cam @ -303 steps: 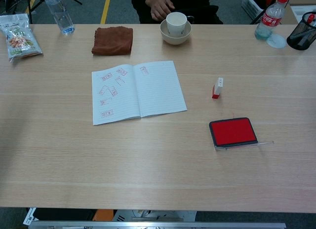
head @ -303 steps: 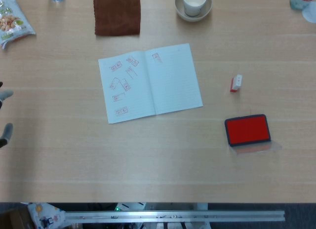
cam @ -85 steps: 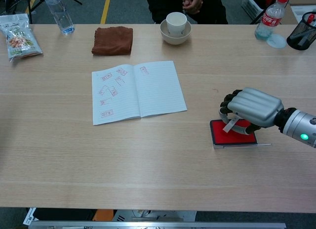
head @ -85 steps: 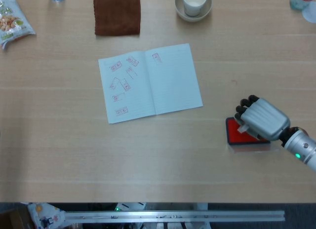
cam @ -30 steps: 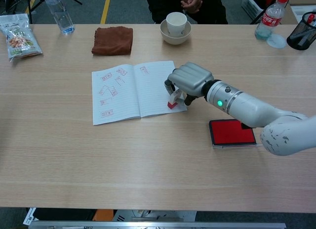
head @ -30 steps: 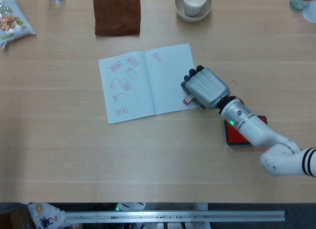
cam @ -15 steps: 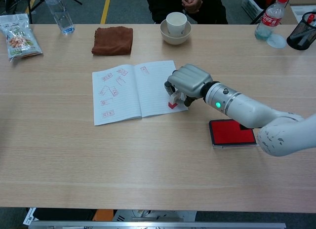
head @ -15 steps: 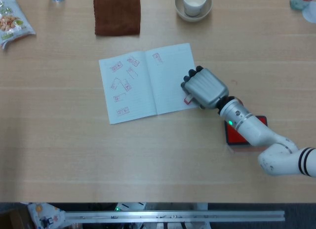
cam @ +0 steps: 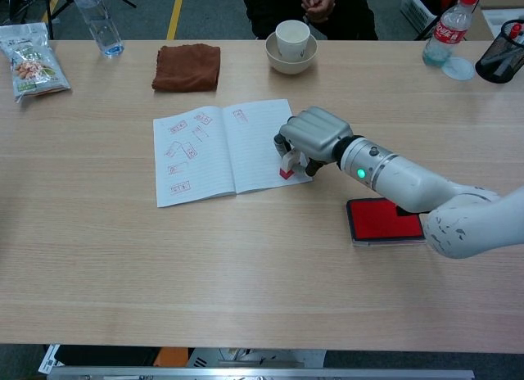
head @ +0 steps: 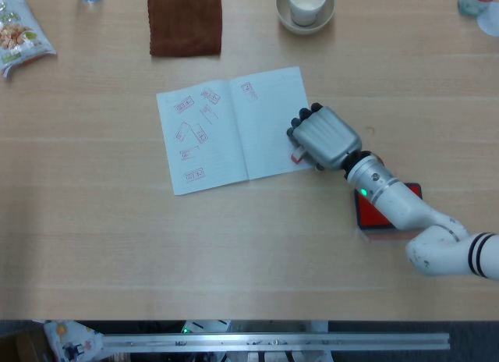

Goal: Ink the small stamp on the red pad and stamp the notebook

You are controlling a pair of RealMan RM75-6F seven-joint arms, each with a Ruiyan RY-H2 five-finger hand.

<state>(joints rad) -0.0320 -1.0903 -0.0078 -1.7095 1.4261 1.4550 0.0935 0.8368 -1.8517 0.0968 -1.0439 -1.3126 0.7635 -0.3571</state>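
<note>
The open notebook [head: 226, 128] [cam: 221, 147] lies mid-table, its left page carrying several red stamp marks and one more at the top of the right page. My right hand [head: 323, 137] [cam: 315, 133] grips the small white-and-red stamp [cam: 287, 165] [head: 297, 154] and presses its red base onto the lower right corner of the right page. The red ink pad [cam: 383, 220] [head: 366, 214] sits open to the right, partly hidden under my forearm. My left hand is out of both views.
A brown cloth [head: 185, 20] lies behind the notebook, and a cup in a bowl [head: 306, 6] stands at the back centre. A snack bag [cam: 31, 65] and water bottle [cam: 97, 20] occupy the far left; a cola bottle [cam: 446, 28] and pen holder [cam: 501, 61] the far right.
The notebook has shifted and turned slightly under the pressed stamp. My right hand stays almost still on the page's lower right corner.
</note>
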